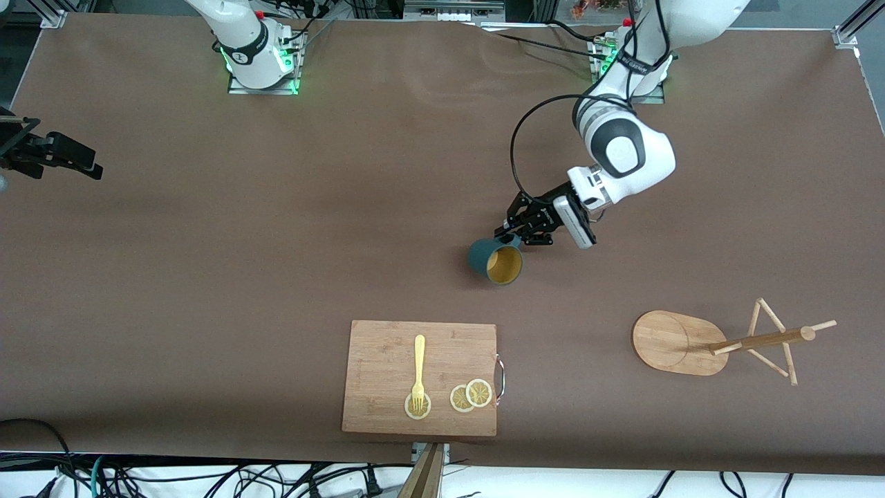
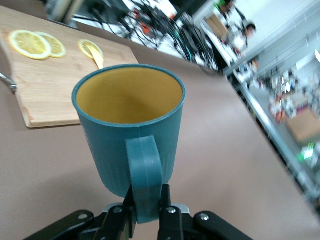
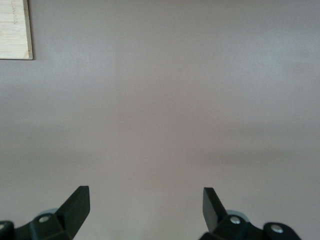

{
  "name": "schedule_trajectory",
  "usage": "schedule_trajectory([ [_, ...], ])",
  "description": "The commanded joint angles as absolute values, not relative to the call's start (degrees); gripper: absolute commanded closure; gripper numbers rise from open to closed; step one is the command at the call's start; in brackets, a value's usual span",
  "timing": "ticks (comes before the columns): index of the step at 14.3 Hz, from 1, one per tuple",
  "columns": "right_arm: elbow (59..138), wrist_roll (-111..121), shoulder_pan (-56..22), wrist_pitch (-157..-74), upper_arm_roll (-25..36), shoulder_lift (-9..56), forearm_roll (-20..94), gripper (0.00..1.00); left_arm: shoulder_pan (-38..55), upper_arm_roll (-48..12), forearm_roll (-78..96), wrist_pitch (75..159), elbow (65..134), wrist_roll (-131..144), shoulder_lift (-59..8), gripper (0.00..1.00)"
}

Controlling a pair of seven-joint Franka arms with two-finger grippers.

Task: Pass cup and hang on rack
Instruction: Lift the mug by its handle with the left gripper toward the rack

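The dark teal cup (image 1: 492, 261) hangs tilted over the middle of the table, its yellowish inside turned toward the front camera. My left gripper (image 1: 515, 234) is shut on its loop handle. In the left wrist view the cup (image 2: 130, 125) fills the middle, and the left gripper (image 2: 147, 194) pinches the handle from both sides. The wooden rack (image 1: 681, 342), with its oval base, post and thin pegs, stands at the left arm's end of the table, nearer the front camera than the cup. My right gripper (image 3: 145, 196) waits open over bare table, holding nothing, and shows as the right gripper (image 1: 76, 159) at the right arm's end.
A rectangular wooden cutting board (image 1: 387, 360) lies near the table's front edge. It carries a yellow fork (image 1: 419, 366) and lemon slices (image 1: 470, 395). One corner of the board (image 3: 14, 30) shows in the right wrist view.
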State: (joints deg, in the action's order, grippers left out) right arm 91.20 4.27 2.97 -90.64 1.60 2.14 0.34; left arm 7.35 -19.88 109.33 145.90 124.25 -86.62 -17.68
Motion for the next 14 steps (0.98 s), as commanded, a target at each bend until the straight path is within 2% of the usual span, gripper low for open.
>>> schedule_trajectory([
  [1,89.9,3.5,3.2,-89.9,1.5,2.4,-0.3,0.0,5.6,-20.4,108.9,144.6,127.0,-71.9,-11.4,1.0],
  [5,89.9,3.5,3.2,-89.9,1.5,2.4,-0.3,0.0,1.4,-20.3,102.3,139.0,127.4,-53.3,-7.6,1.0],
  [7,89.9,3.5,3.2,-89.9,1.5,2.4,-0.3,0.0,-4.7,-19.5,90.4,127.9,126.9,-47.7,-7.4,1.0],
  [10,89.9,3.5,3.2,-89.9,1.5,2.4,-0.3,0.0,-7.8,-11.4,80.6,111.9,125.6,-42.7,-7.6,1.0],
  [14,89.8,3.5,3.2,-89.9,1.6,2.4,-0.3,0.0,-8.5,-0.9,79.7,97.3,125.4,-40.9,-8.7,1.0],
])
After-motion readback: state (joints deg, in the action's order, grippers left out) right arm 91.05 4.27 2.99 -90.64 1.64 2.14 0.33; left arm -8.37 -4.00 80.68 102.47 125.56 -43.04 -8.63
